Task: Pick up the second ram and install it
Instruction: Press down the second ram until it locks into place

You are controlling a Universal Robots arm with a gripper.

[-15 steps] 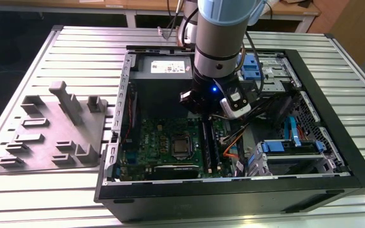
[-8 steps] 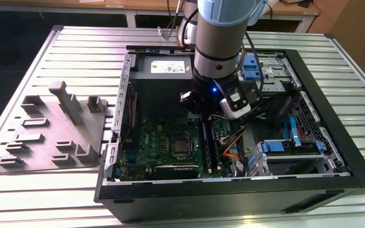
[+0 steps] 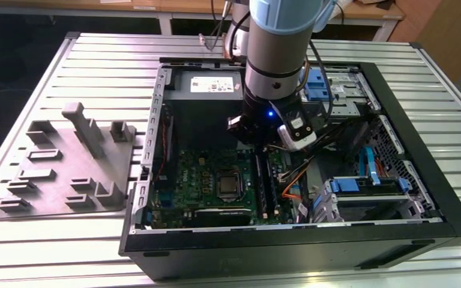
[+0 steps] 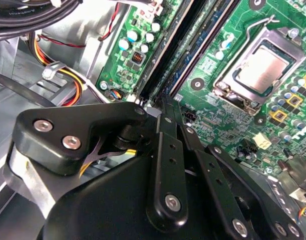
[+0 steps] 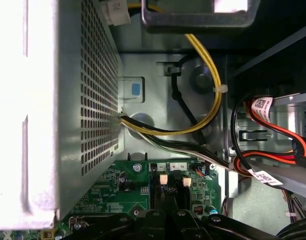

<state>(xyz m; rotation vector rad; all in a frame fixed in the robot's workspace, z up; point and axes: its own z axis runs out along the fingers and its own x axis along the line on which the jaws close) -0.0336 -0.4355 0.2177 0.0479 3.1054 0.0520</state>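
Note:
My gripper (image 3: pixel 256 143) hangs low inside the open computer case, over the far end of the black memory slots (image 3: pixel 264 180). In the second wrist view its fingers come together to a narrow tip, so the gripper (image 4: pixel 165 100) is shut. That tip sits right at the end of the slots. The second ram (image 4: pixel 197 52), a slim dark green-blue stick, lies along one slot beside a black slot (image 4: pixel 168 45). Whether the tip presses on its end, I cannot tell. In the first wrist view the fingers (image 5: pixel 154 218) point at the white slot latches (image 5: pixel 163 179).
The processor socket (image 4: pixel 258 70) sits on the green motherboard (image 3: pixel 206 174) beside the slots. A perforated power supply (image 5: pixel 67 100) and yellow, red and black cables (image 5: pixel 208 100) crowd the far end. Blue drive brackets (image 3: pixel 367 180) stand on the exterior view's right, a grey fixture (image 3: pixel 62 168) on its left.

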